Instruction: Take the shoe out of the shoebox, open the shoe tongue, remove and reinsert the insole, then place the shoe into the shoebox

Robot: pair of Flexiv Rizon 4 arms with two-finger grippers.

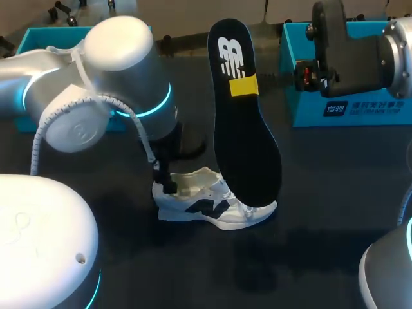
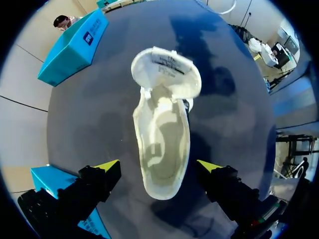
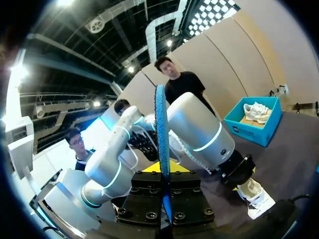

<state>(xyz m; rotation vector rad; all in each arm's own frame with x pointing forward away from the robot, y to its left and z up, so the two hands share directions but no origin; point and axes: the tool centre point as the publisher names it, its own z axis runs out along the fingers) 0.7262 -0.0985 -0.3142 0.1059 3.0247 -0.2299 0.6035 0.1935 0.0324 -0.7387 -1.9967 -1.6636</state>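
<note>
Dark table (image 1: pixel 335 193) carries everything. Left arm (image 1: pixel 96 84) comes in big from the left and bends down over the shoe; right arm (image 1: pixel 360 51) comes in from the far right. Two teal boxes sit at the back, right box (image 1: pixel 347 109) and left box (image 1: pixel 35 40), both well apart from the shoe; cannot tell which one is the target. Insole (image 1: pixel 244 129) is out of the shoe, held up on a slant with the heel end high and the wide toe end low over the shoe's forefoot; cannot tell if it touches. Shoe (image 1: pixel 212 206) stands on its sole mid-table, toe to the right. Right pincer (image 1: pixel 243 85) is clamped on the insole near its heel end; the right wrist view shows the insole edge-on, squeezed between both fingers. Left pincer (image 2: pixel 158 167) is spread wide with a finger either side of the shoe's heel, gaps on both sides, gripping nothing. Tongue (image 2: pixel 167 74) is folded forward, mouth wide, footbed bare. Step judged: removal is done and the reinsert is in hand. Next move likely needs the right arm to tip the toe end down into the mouth, line it up with the shoe's length, slide it forward under the tongue, then press the heel end flat. Left pincer probably should move forward and close at the tongue.
</note>
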